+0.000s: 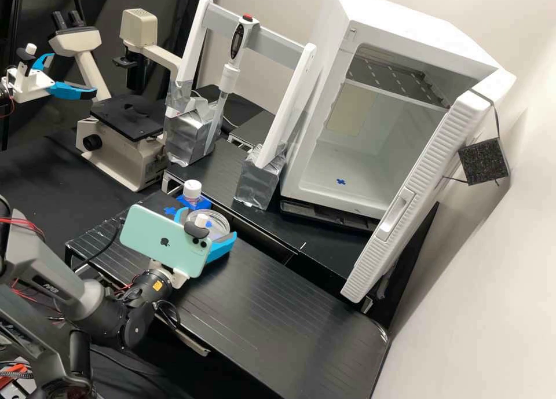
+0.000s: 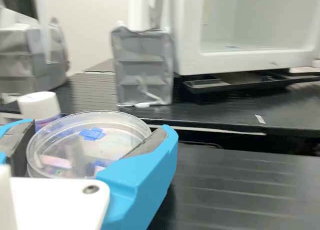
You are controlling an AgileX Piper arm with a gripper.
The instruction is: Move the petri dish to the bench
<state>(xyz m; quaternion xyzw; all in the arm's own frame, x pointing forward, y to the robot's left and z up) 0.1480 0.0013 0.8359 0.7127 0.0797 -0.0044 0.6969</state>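
The claw is clamped on the petri dish, left of high-view centre; clearance above the desk is undetermined.

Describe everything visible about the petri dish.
The petri dish is round, shallow, clear and plastic-looking. It sits roughly level between the gripper's two blue fingers, dark pads against its sides, near a white-capped bottle. Blue and pink patches show through it; whether they lie inside or beyond, I cannot tell.
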